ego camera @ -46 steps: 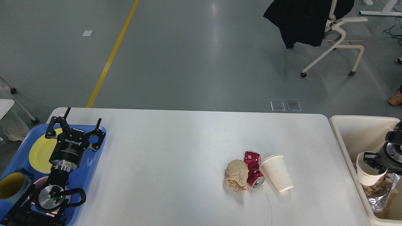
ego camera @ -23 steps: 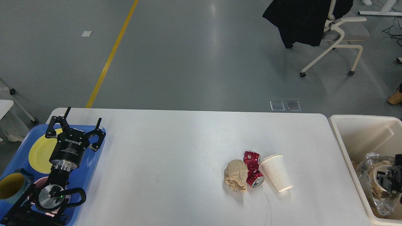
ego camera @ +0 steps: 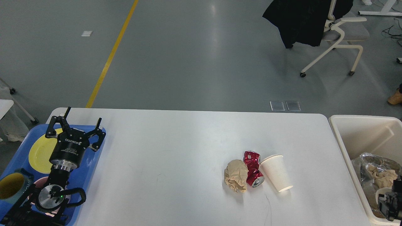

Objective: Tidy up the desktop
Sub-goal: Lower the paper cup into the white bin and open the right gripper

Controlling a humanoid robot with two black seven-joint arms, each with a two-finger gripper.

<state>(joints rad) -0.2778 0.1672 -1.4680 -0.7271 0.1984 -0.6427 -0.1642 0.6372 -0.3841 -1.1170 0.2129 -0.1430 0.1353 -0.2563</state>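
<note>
**Three bits of trash on the desk, tray and bin at either end**

Quick count: on the desktop [ego camera: 176, 150], which fills the middle of the view, there's one crumpled brown paper ball [ego camera: 236, 179], one crushed red can [ego camera: 253, 169] and one white paper cup [ego camera: 277, 173] lying on its side. All three are bunched together, the can touching both neighbours.

The blue tray [ego camera: 91, 163] at the left end holds one yellow plate [ego camera: 39, 150], one yellow-inside mug [ego camera: 11, 188] and something pink mostly hidden behind the arm. The cream bin [ego camera: 355, 138] on the right has crinkly clear plastic [ego camera: 366, 163], crumpled brown paper [ego camera: 384, 177] and a white cup rim.

Left gripper [ego camera: 78, 125] hovers over the tray, fingers spread wide, holding nothing. Right gripper [ego camera: 389, 204] is just a dark lump at the bin's near corner, can't tell its state.
</note>
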